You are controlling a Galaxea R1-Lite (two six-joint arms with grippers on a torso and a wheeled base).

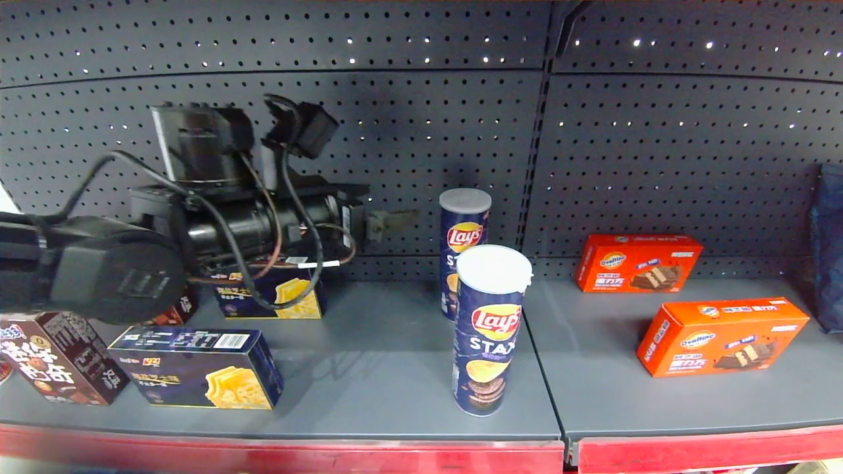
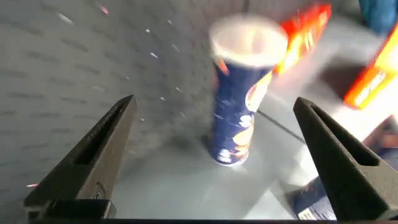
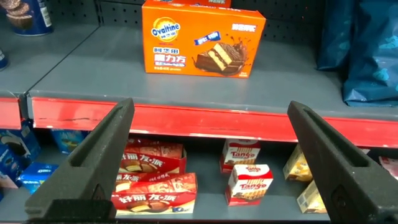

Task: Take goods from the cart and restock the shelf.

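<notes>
Two dark blue chips cans with white lids stand upright mid-shelf, one at the back (image 1: pixel 464 250) near the pegboard and one in front (image 1: pixel 490 329). My left gripper (image 1: pixel 394 222) hangs above the shelf (image 1: pixel 395 382), just left of the rear can. In the left wrist view it (image 2: pixel 214 102) is open and holds nothing, with a can (image 2: pixel 242 93) standing a little beyond its fingertips. My right gripper (image 3: pixel 211 104) is open and holds nothing. It sits in front of the shelf's red edge (image 3: pixel 205 121), facing an orange box (image 3: pixel 202 37).
Navy cracker boxes (image 1: pixel 204 368) (image 1: pixel 276 296) and a brown box (image 1: pixel 56 355) lie under the left arm. Two orange boxes (image 1: pixel 635 263) (image 1: pixel 721 336) and a blue bag (image 1: pixel 830 250) fill the right side. The lower shelf holds red boxes (image 3: pixel 155 180) and small white boxes (image 3: pixel 249 180).
</notes>
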